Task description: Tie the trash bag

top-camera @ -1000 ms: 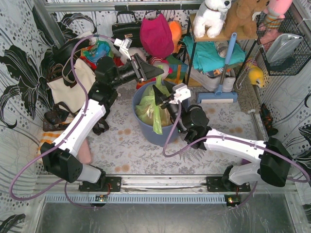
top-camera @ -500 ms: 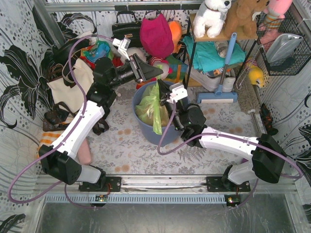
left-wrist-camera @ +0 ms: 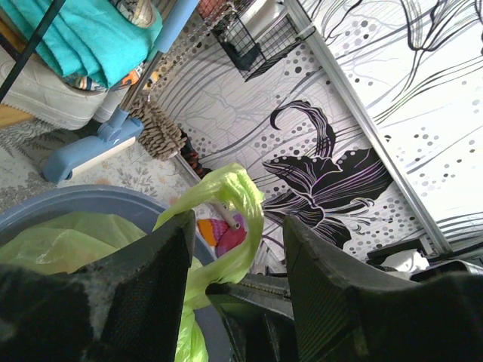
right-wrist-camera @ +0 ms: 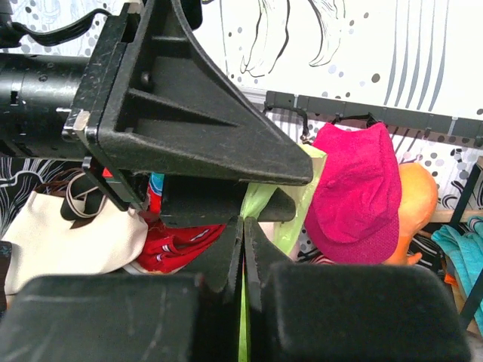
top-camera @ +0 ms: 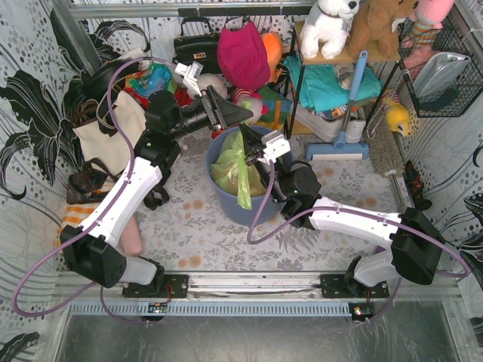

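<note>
Trash bag [top-camera: 230, 170]: sits in the blue-grey bin [top-camera: 226, 207] mid-table, a little toward the far edge. Its body fills the bin, one flap hangs over the near rim, and a thin ear is drawn up above the far rim. Bag and bin lie where they lay a second ago.

Right gripper [right-wrist-camera: 243, 220]: your fingers are pressed together on a narrow strip of the green plastic, which runs up between them. Over the last second this gripper has moved from over the bin's right side toward the far edge and slightly left. It now sits close under the tips of the other gripper.

Left gripper [top-camera: 243, 113]: fingers spread, pointing right above the bin's far rim. In the left wrist view the bag's raised loop stands between them; you cannot tell whether it touches either one. This arm has hardly moved since a second ago.

Cream tote [top-camera: 113, 136] by the left edge, unmoved.
</note>
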Robot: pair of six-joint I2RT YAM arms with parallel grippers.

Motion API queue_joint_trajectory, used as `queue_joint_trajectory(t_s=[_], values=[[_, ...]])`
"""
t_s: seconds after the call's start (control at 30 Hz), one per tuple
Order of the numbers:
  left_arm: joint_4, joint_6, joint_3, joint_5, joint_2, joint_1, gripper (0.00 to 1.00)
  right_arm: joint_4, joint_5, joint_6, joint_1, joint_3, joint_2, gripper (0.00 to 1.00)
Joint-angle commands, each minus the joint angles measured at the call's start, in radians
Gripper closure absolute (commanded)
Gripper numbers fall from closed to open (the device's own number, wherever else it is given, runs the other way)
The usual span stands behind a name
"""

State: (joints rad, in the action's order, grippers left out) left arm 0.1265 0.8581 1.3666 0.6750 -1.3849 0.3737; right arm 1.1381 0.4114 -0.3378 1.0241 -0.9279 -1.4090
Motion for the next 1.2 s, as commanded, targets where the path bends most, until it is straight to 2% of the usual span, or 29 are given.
queue_joint_trajectory(t_s=[0.0, 0.37, 0.57, 0.8, 1.03, 1.17], values=[[0.126, 0.040, 0.012, 0.051, -0.012, -0.009, 0.41, 0.043, -0.038, 0.015, -0.003, -0.019, 0.007, 1.00], [0.395, 0.249, 0.022, 0.220, -0.091, -0.010, 0.43, 0.047, -0.027, 0.017, -0.003, -0.006, 0.013, 1.00], [0.362, 0.221, 0.022, 0.273, -0.080, -0.017, 0.44, 0.052, -0.025, 0.016, -0.003, 0.000, 0.021, 1.00], [0.428, 0.259, 0.015, 0.254, -0.073, -0.024, 0.44, 0.048, -0.031, 0.024, -0.004, 0.011, 0.027, 1.00], [0.728, 0.494, 0.029, 0.274, -0.145, -0.031, 0.46, 0.044, -0.052, 0.056, -0.003, 0.048, 0.048, 1.00], [0.717, 0.477, 0.043, 0.263, -0.150, -0.032, 0.51, 0.024, -0.059, 0.071, -0.003, 0.065, 0.073, 1.00]])
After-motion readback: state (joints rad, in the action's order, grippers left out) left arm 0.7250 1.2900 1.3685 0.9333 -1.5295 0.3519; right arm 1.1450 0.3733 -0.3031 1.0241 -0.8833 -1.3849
